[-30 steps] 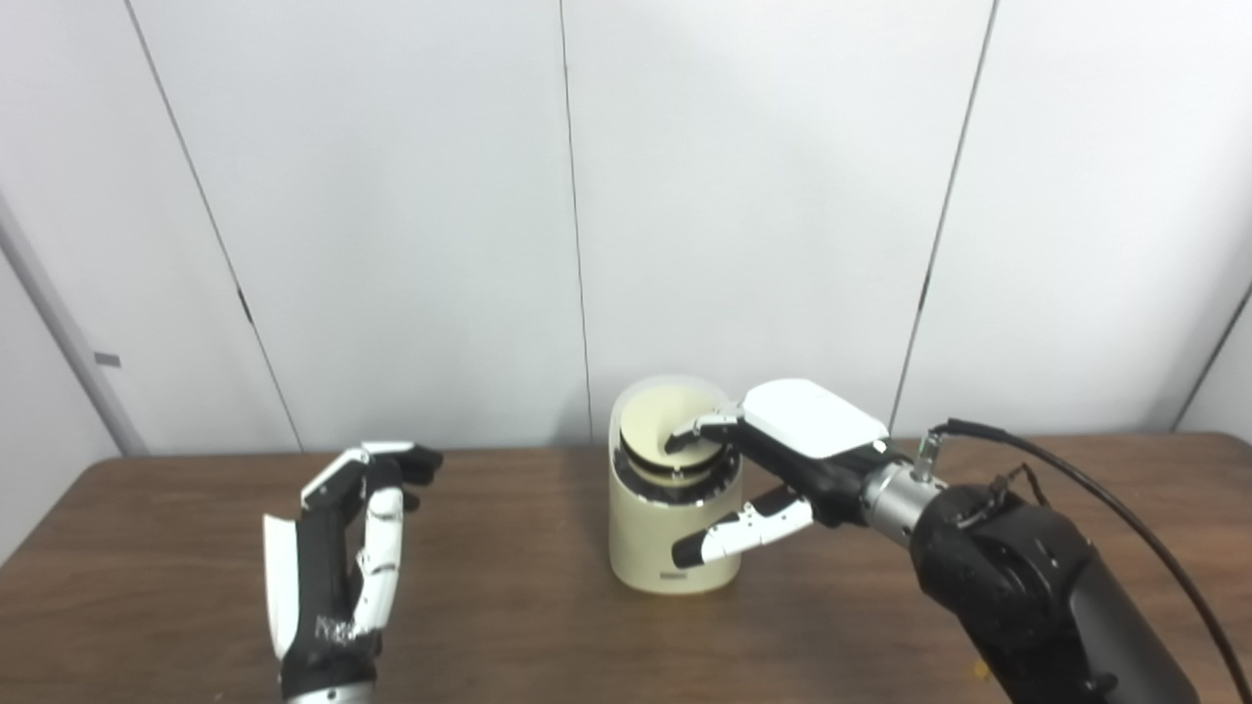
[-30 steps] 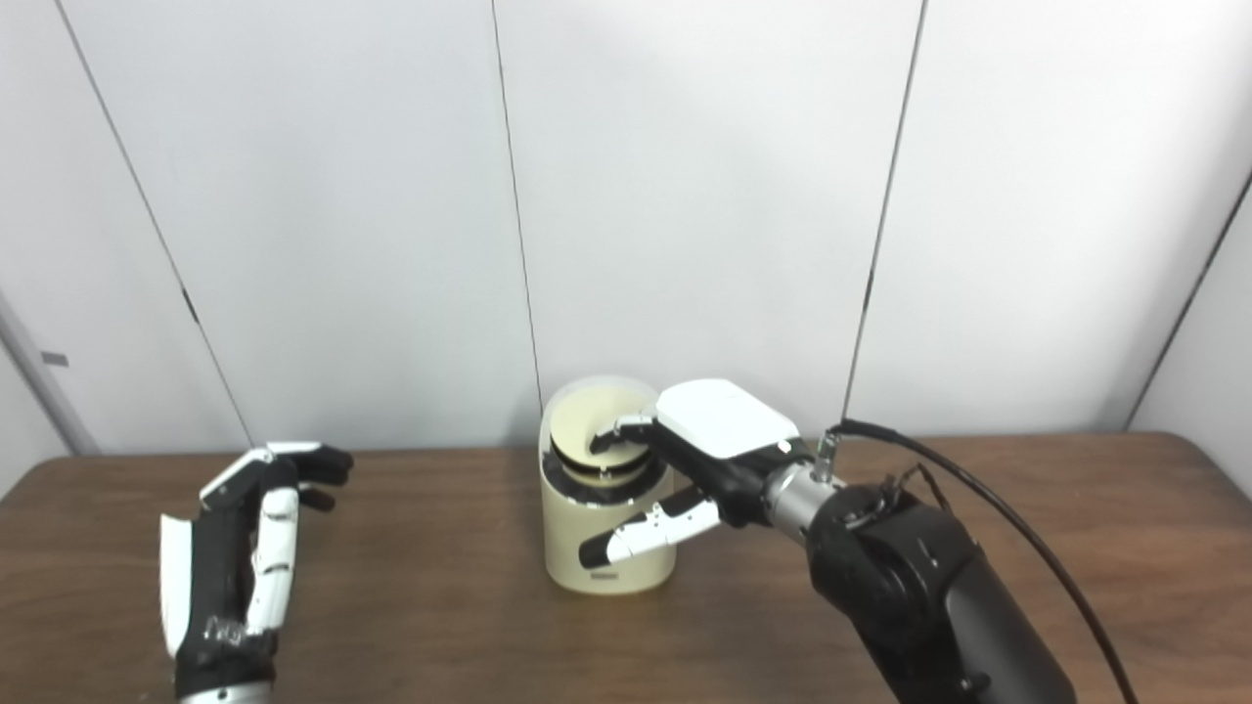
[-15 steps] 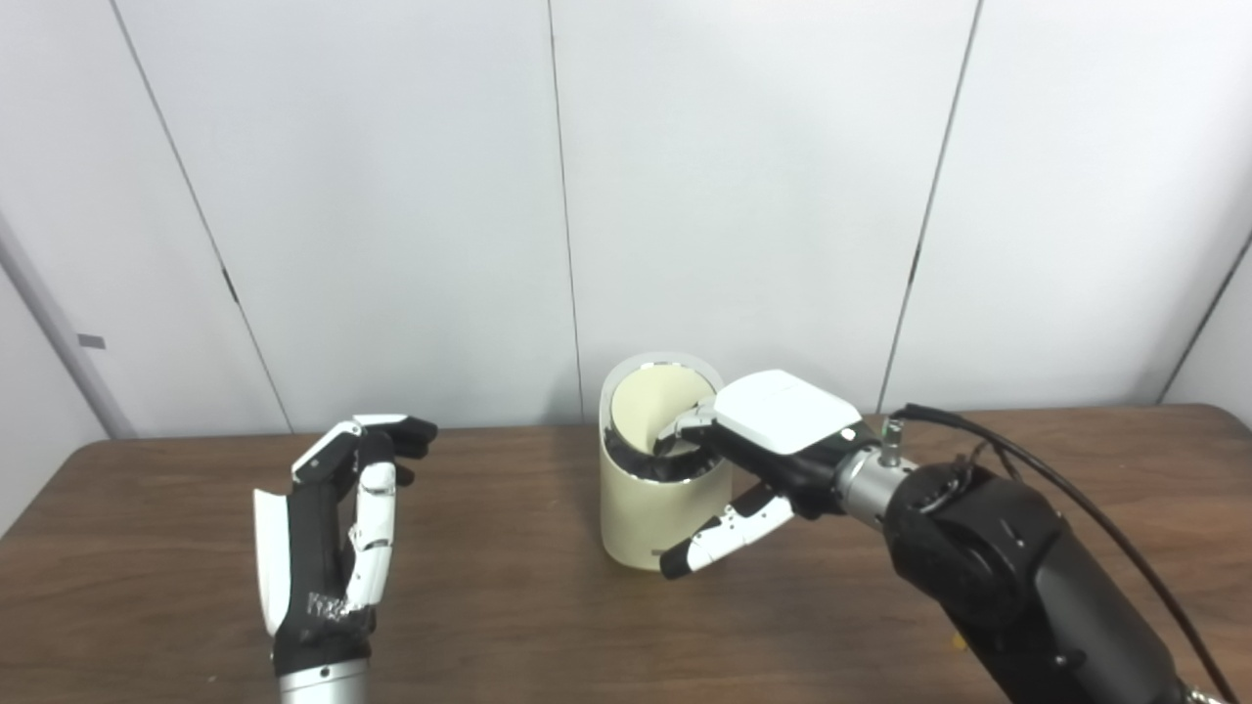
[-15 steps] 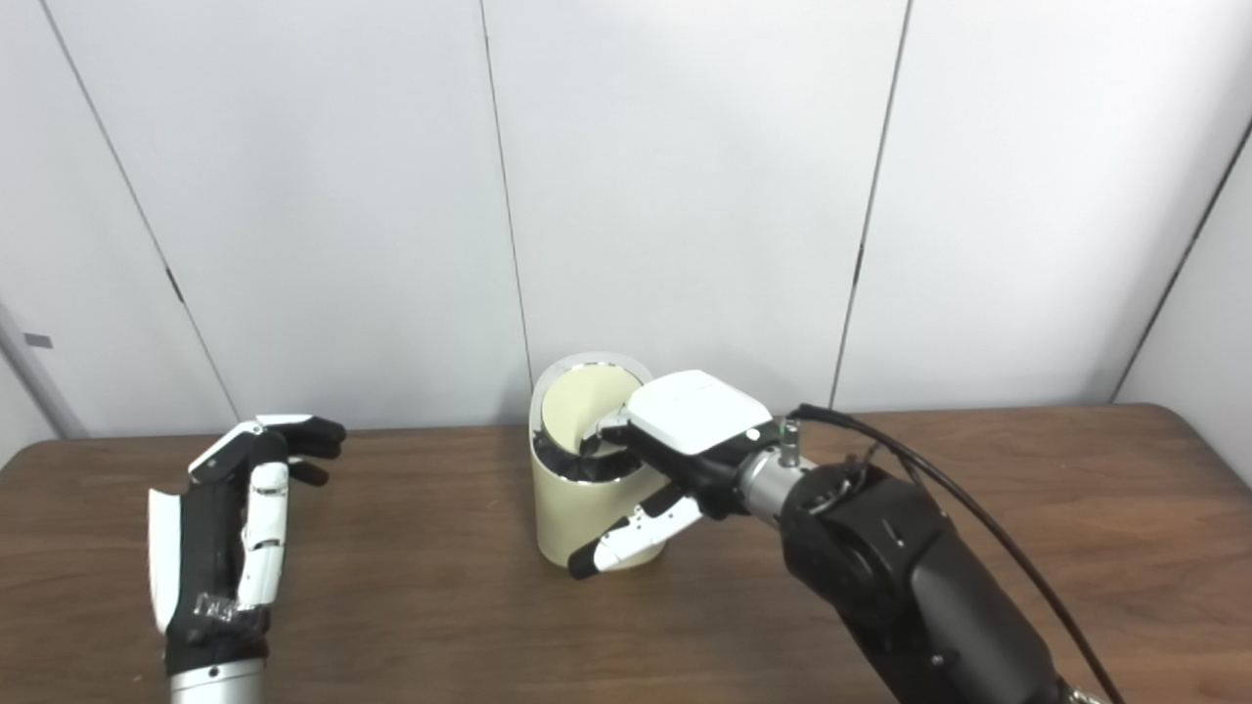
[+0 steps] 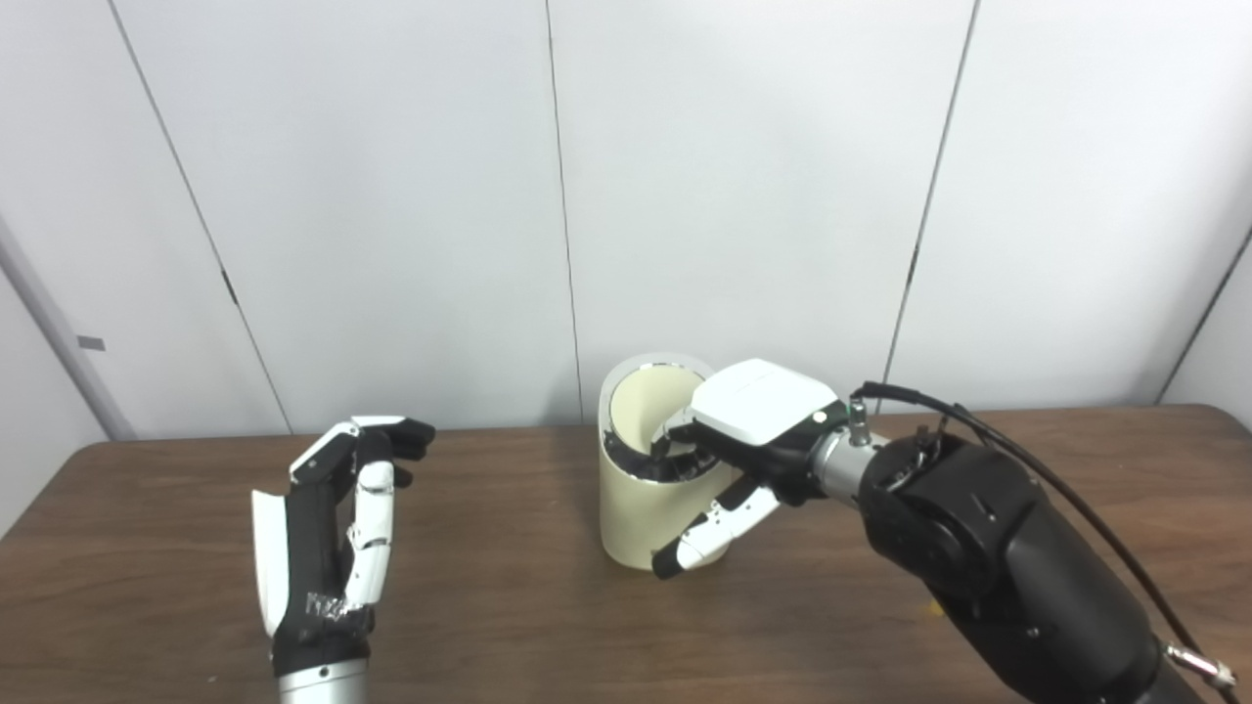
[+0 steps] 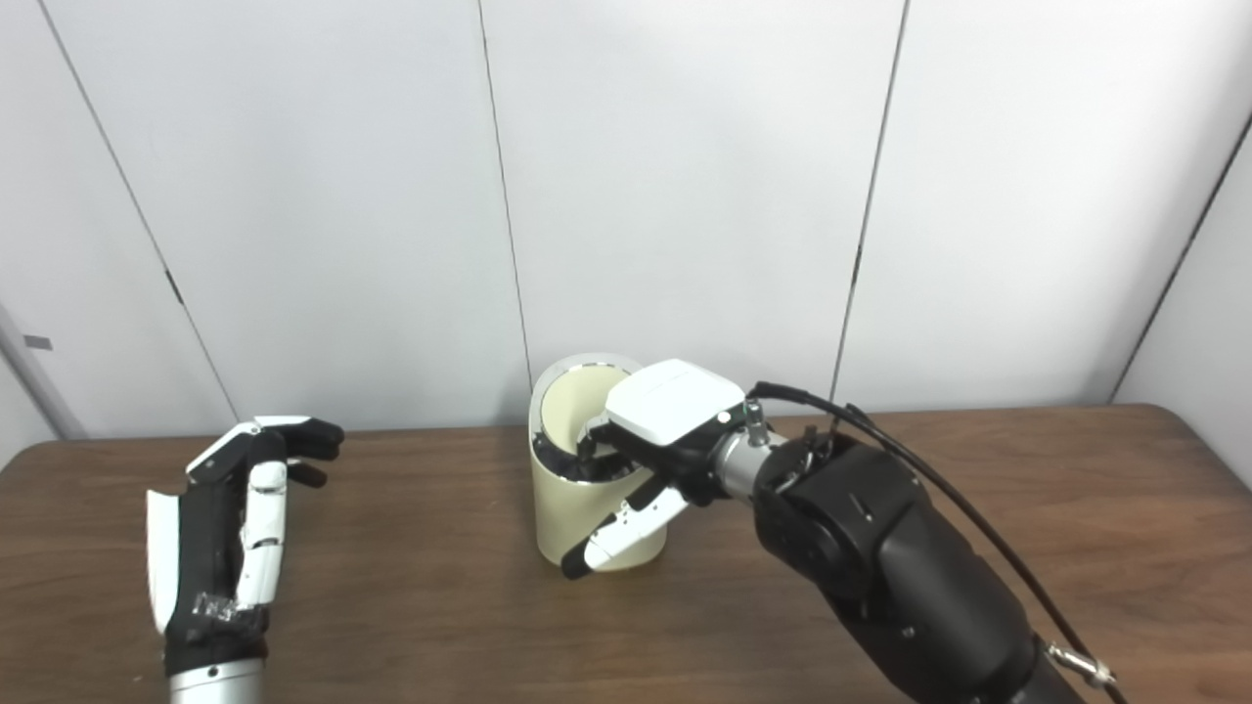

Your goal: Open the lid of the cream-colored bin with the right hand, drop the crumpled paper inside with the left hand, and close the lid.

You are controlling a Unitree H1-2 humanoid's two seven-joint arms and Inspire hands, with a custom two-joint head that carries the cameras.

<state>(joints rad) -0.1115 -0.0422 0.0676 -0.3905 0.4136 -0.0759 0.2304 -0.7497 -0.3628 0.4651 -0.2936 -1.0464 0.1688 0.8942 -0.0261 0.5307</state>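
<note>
Centre frame: bin (image 5: 641,518) on worktop (image 5: 489,596), lid (image 5: 650,411) being kept pushed down by right hand (image 5: 758,430), fingers hooked over the rim, thumb against the wall for bracing. Left hand (image 5: 328,533), lower left, being held upright, fingers loosely curled, empty. No paper is being seen; presumably inside.

The left hand (image 5: 328,543) is black with a white plate along its outer edge, white segments on the fingers, black fingertips, a small patch of white lettering near the wrist and a silver metal cuff below it. The right hand (image 5: 758,430) carries a smooth, rounded white cover on its back, with a black palm and a white thumb tipped in black, and joins a short silver wrist collar bearing a small metal stud. Behind that collar the right forearm (image 6: 880,557) is a bulky matte-black shell with small screws, and a black cable (image 5: 1066,499) arcs from the wrist back along it to a silver fitting.
</note>
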